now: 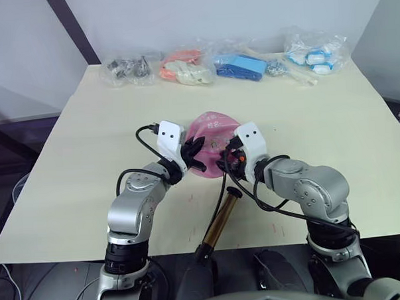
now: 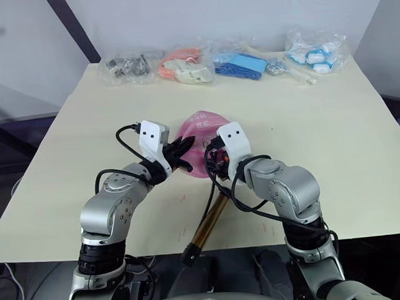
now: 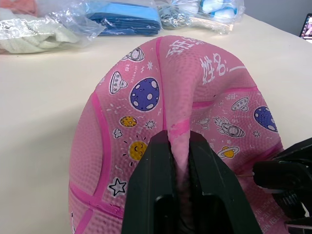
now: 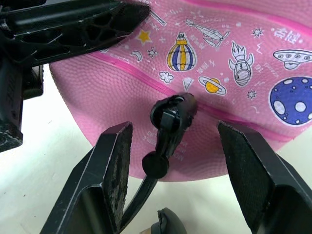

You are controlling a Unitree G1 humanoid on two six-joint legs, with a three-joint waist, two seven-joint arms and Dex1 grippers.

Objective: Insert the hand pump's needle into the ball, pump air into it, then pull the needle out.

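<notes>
The table (image 1: 87, 161) is carrying everything, and the ball (image 1: 211, 133) is sitting near its middle, slack and partly deflated, with a row of plastic bags (image 1: 223, 62) lying well beyond the ball along the table's far edge. The left gripper (image 3: 179, 161) is pinching a raised fold of the ball's pink skin between its two fingers, squeezed tight on that fold at the ball's near left side. The right gripper (image 4: 175, 161) is hovering at the ball's near right side with its fingers (image 4: 114, 165) partly open, touching nothing. The hand pump (image 1: 222, 222) is lying on the table just in front of the ball, its bronze tube slanting toward the table's near edge and overhanging it. Its thin black hose (image 1: 223, 189) is running up from the tube to the ball. The black fitting (image 4: 171, 114) is sitting against the ball's surface, right between the right gripper's open fingers; the needle itself is hidden.
</notes>
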